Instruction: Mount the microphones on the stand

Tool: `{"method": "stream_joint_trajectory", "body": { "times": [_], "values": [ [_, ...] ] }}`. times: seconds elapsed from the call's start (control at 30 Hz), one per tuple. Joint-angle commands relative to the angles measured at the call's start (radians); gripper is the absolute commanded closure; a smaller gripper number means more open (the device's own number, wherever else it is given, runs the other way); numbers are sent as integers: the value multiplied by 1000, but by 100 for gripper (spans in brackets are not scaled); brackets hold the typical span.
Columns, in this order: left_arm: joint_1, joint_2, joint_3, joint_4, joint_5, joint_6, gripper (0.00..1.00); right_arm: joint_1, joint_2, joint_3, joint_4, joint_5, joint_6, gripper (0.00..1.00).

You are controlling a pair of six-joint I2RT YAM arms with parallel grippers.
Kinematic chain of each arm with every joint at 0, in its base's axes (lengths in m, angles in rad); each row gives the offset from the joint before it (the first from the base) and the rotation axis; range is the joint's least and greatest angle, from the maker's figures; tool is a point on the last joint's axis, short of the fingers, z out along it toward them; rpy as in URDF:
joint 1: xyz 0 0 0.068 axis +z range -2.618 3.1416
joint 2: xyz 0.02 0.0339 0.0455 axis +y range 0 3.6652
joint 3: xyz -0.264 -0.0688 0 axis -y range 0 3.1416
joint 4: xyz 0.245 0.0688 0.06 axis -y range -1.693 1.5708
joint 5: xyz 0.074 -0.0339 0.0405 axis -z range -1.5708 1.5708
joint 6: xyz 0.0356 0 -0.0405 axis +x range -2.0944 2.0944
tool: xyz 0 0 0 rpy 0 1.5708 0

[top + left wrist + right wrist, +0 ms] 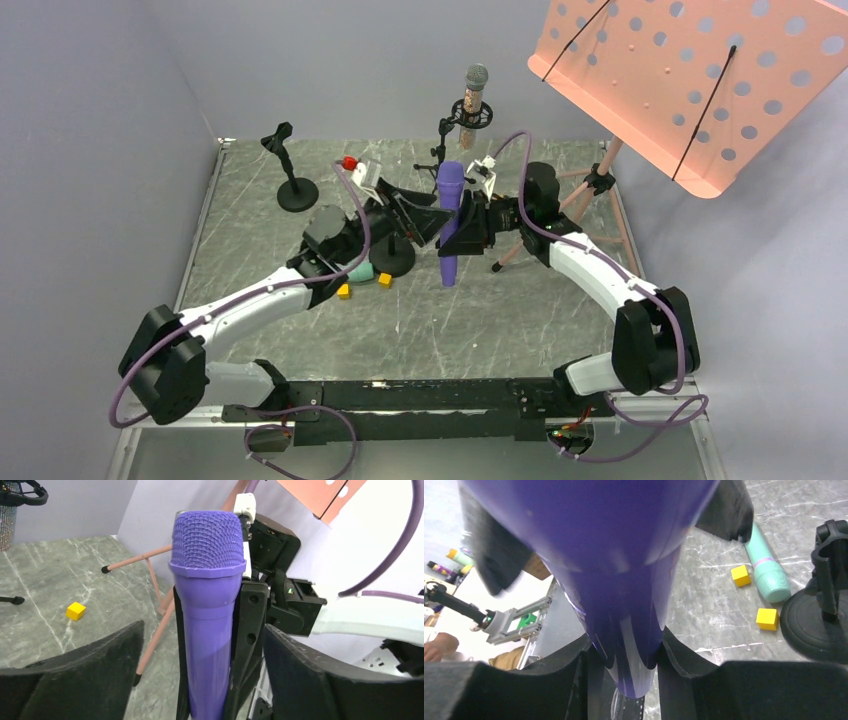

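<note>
Purple mic [449,225], head up, hangs upright above the table [560,320], clamped at mid-body by the right claw [624,660], while the left claw [202,630] gapes wide either side without touching it, likely leaving the right one free to carry it to a stand [287,165].

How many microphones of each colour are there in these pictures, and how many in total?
Purple microphone: 1
Teal-green microphone: 1
Glittery pinkish-copper microphone: 1
Total: 3
</note>
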Motion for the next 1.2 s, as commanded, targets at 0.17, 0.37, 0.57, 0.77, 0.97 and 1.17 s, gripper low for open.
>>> {"method": "stream_joint_trajectory", "body": {
  "times": [0.17, 0.37, 0.57, 0.77, 0.97, 1.17],
  "values": [
    [94, -60, 159, -342, 383, 134, 1, 53, 54, 283, -892, 94, -820, 91],
    [142, -57, 176, -393, 469, 151, 1, 76, 80, 326, -1020, 135, -964, 91],
    [142, -41, 183, -419, 442, 165, 9, 87, 92, 338, -1055, 143, -1000, 91],
    [141, -2, 161, -331, 451, 122, 23, 91, 96, 339, -1061, 140, -1012, 91],
    [142, 32, 146, -285, 464, 95, 37, 91, 93, 339, -1060, 143, -1014, 91],
    [142, 44, 155, -320, 475, 111, 50, 91, 98, 340, -1060, 149, -1013, 91]
  ]
}}
